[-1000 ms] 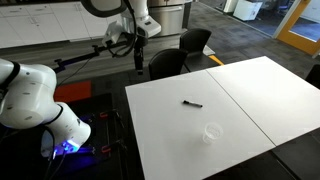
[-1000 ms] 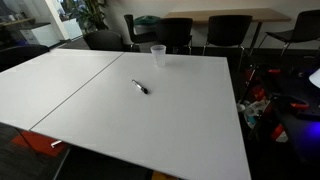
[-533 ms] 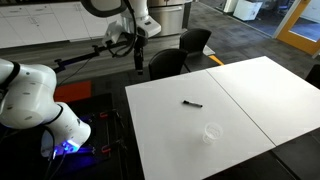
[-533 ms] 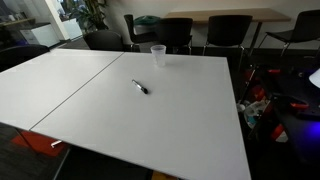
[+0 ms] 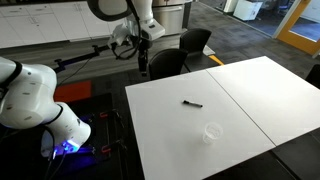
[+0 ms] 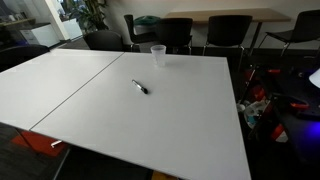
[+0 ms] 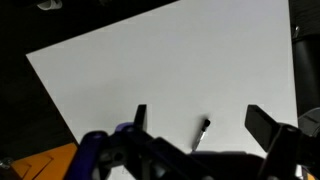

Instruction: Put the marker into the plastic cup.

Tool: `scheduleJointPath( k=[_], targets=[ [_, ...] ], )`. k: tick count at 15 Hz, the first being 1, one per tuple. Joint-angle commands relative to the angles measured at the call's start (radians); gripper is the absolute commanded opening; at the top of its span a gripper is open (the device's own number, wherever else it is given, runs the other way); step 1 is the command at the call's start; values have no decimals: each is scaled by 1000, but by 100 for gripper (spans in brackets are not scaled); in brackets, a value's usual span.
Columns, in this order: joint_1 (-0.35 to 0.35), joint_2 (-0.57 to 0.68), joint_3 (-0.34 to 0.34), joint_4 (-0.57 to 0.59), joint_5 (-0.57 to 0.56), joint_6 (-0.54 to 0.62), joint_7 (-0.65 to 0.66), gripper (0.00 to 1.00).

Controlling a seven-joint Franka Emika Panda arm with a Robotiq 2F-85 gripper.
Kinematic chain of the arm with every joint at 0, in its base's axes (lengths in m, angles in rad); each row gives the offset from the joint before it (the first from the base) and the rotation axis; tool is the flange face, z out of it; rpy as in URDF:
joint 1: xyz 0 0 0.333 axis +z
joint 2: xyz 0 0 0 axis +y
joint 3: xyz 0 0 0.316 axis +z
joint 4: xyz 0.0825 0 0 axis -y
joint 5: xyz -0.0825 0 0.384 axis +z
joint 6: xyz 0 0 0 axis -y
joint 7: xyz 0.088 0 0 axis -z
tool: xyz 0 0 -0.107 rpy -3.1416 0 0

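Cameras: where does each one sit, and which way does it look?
In an exterior view: high off a corner of the table, looking down at the marker and cup; the arm shows beyond.
In an exterior view: high above the table's edge, looking down across it toward chairs; part of the robot shows at the right edge.
Wrist view: on the arm, looking down; the open pincer frames the marker.
Shared: all see the marker; both exterior views see the cup.
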Motion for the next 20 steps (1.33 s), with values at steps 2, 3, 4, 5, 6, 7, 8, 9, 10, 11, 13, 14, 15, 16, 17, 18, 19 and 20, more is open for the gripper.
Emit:
scheduleJointPath(
  k=[2,3,4,5,6,7,8,9,10,11,13,14,15,16,17,18,19,20],
  targets=[
    [-55,131,43,65,-65,106,170,100],
    [-61,161,46,73,-79,135,208,100],
    [-65,196,47,83,-89,164,241,100],
    [-69,233,47,92,-97,202,277,100],
    [-67,269,44,101,-99,237,304,100],
    [-61,308,39,106,-100,287,321,100],
    [-53,339,33,111,-99,330,322,100],
    [-46,376,28,115,-105,389,311,100],
    [-43,406,25,121,-117,434,312,100],
    [-40,436,20,126,-131,483,308,100],
    [-38,490,4,142,-197,552,310,100],
    [-32,510,-7,156,-217,543,289,100],
    [-21,466,-13,114,-174,534,279,100],
    [-19,487,-20,125,-188,538,278,100],
    [-17,502,-24,135,-192,538,278,100],
    [-16,509,-27,143,-193,538,277,100],
    [-15,510,-27,146,-194,538,277,100],
    [-14,510,-27,148,-194,538,277,100]
  ],
)
